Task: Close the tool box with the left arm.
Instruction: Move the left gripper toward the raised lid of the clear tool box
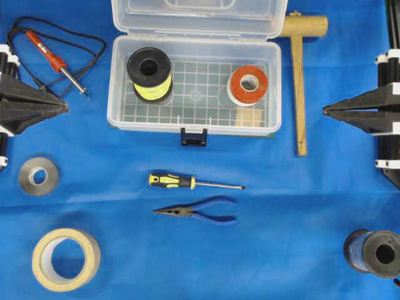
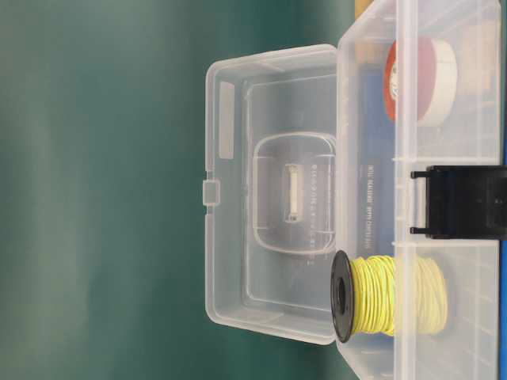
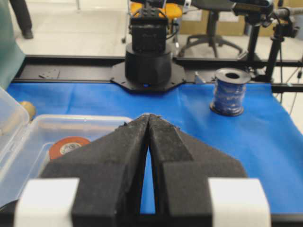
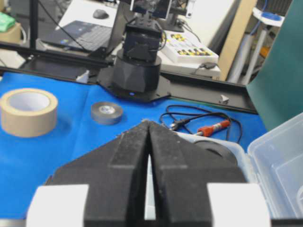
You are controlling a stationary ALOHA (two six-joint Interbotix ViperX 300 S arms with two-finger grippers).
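1. The tool box [image 1: 195, 84] sits at the far middle of the blue tabletop [image 1: 206, 250], its lid [image 1: 199, 15] swung back and standing open; the black latch [image 1: 194, 136] hangs at the middle of its front wall.
2. Inside the box a black spool of yellow wire [image 1: 150, 75] stands at the left and a roll of red tape [image 1: 248, 85] at the right; the two are well apart.
3. The left arm [image 1: 15, 103] rests at the left edge of the overhead view, well apart from the box; its fingers [image 3: 118, 165] are pressed together at the tips and grip nothing.
4. The right arm [image 1: 381, 112] rests at the right edge; its fingers [image 4: 123, 161] likewise meet at the tips and hold nothing.
5. A soldering iron [image 1: 56, 61] with a black cord lies left of the box; a wooden mallet [image 1: 300, 75] lies just beside its right wall.
6. In front of the box lie a yellow-and-black screwdriver [image 1: 194, 182] and, just below it, blue-handled pliers [image 1: 197, 211].
7. A grey tape roll [image 1: 39, 176] and a beige masking tape roll [image 1: 65, 258] sit near left; a spool of blue wire [image 1: 374, 252] stands near right.
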